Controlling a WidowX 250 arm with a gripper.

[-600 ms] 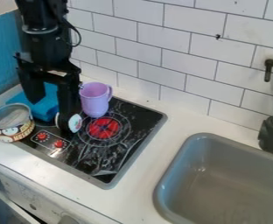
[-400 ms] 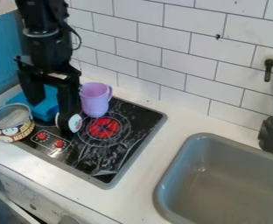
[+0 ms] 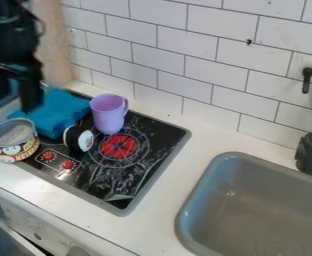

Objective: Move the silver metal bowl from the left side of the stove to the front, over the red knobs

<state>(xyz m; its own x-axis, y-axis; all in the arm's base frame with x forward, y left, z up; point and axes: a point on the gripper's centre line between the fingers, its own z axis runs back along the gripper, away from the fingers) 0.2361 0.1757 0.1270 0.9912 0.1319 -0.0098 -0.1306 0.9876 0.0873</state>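
The black gripper [image 3: 14, 102] hangs open at the left side of the camera view, above the can and the blue cloth, with nothing between its fingers. The blue cloth [image 3: 55, 111] lies crumpled on the back left of the stove [image 3: 135, 172]. In front of it, at the stove's left corner, is an open metal can [image 3: 13, 149] with a printed label. A small black round object with a white printed face [image 3: 84, 140] stands on its edge beside the cloth. A purple cup [image 3: 108, 119] stands upright behind the red burner ring.
A grey sink [image 3: 252, 200] is set into the white counter [image 3: 164, 210] at the right, with a black faucet [image 3: 311, 152] at its back edge. White wall tiles [image 3: 205, 65] rise behind the counter.
The gripper has moved up and to the left, away from the black round object, uncovering more of the blue cloth. The cup, can and round object have stayed in place.
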